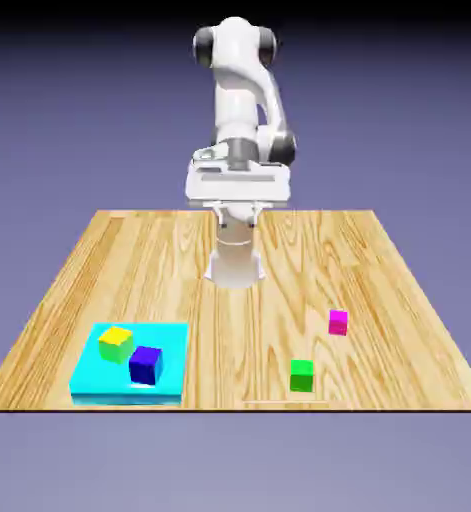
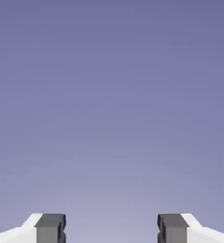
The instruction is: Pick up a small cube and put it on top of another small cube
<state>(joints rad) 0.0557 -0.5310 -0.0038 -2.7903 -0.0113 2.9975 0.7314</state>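
Observation:
The tiny magenta-pink cube point(image 1: 338, 322) sits on the wooden table point(image 1: 299, 250) toward the exterior view's right. A small green cube point(image 1: 301, 375) rests a short way from it, closer to the table's front edge. My gripper point(image 1: 237, 205) is held high over the table's far middle, well away from both cubes. In the hand view the gripper point(image 2: 111, 230) is open. Its two grey fingertips point(image 2: 51, 228) stand wide apart with nothing between them. That view shows only the blue-violet backdrop, and no cube appears in it.
A flat cyan slab point(image 1: 169, 345) lies at the front of the exterior view's left. It carries a larger yellow cube point(image 1: 115, 343) and a dark blue cube point(image 1: 146, 365). The robot's base point(image 1: 234, 262) stands on the far middle of the table.

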